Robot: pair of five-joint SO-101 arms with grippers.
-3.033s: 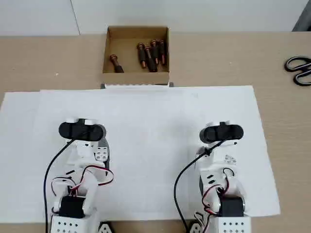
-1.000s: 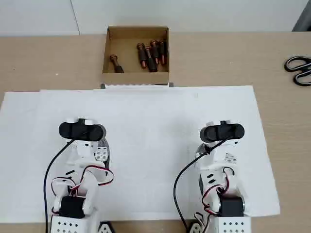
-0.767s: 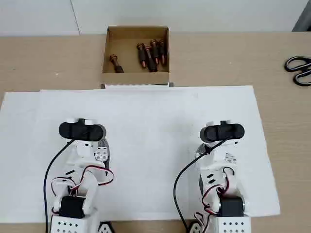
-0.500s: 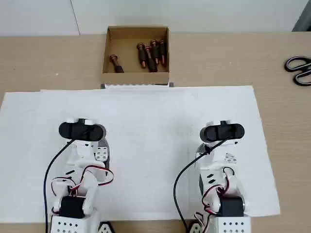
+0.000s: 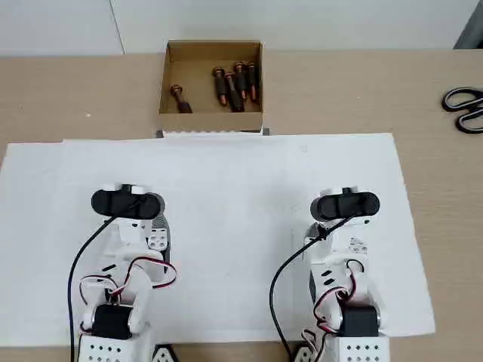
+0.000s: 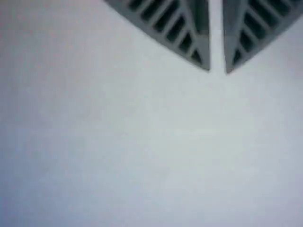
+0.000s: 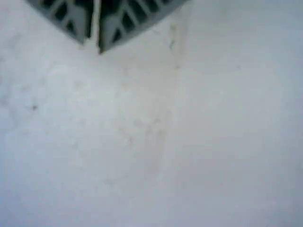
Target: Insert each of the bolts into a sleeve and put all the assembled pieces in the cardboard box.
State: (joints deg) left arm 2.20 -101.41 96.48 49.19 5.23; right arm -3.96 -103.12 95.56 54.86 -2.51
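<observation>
The cardboard box [image 5: 166, 75] stands at the far middle of the table, just beyond the white paper sheet [image 5: 226, 196]. Inside it lie several copper-coloured bolts in dark sleeves: one alone [image 5: 179, 98] toward the box's left side and a cluster [image 5: 235, 84] toward its right. Both arms are folded back near the front edge, far from the box. My left gripper [image 6: 217, 70] hangs close over bare paper, shut with nothing in it. My right gripper [image 7: 93, 47] is likewise shut and empty just above the paper.
A pair of black-handled scissors [image 5: 464, 108] lies on the wooden table at the far right, off the paper. The left arm [image 5: 127, 219] and right arm [image 5: 343, 219] sit side by side on the sheet's near half.
</observation>
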